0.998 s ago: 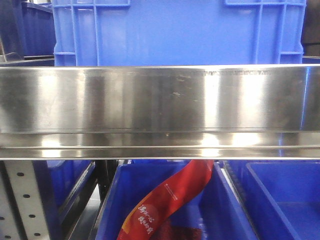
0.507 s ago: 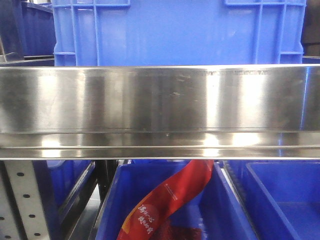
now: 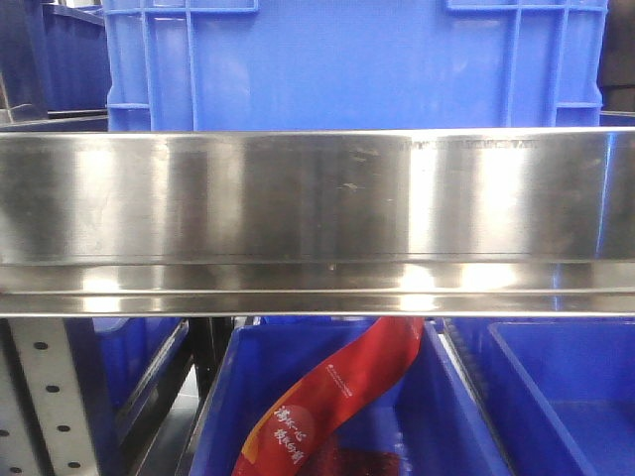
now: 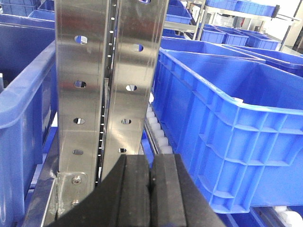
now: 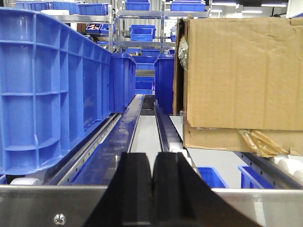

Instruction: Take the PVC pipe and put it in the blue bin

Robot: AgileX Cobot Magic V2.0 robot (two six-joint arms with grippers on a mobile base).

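Note:
No PVC pipe shows in any view. A big blue bin (image 3: 352, 64) stands on the steel shelf beam (image 3: 317, 218) in the front view, and the same kind of blue bin (image 4: 227, 123) fills the right of the left wrist view. My left gripper (image 4: 151, 163) is shut with nothing between its black pads, close to a perforated steel upright (image 4: 106, 85). My right gripper (image 5: 151, 163) is shut and empty too, held over a steel rail (image 5: 47, 198), with a blue bin (image 5: 47, 90) to its left.
A cardboard box (image 5: 236, 75) sits on the roller track at the right. Below the beam are lower blue bins (image 3: 466, 397), one holding a red banner (image 3: 327, 397). White rollers (image 4: 158, 127) run beside the upright. Further shelves of blue bins stand behind.

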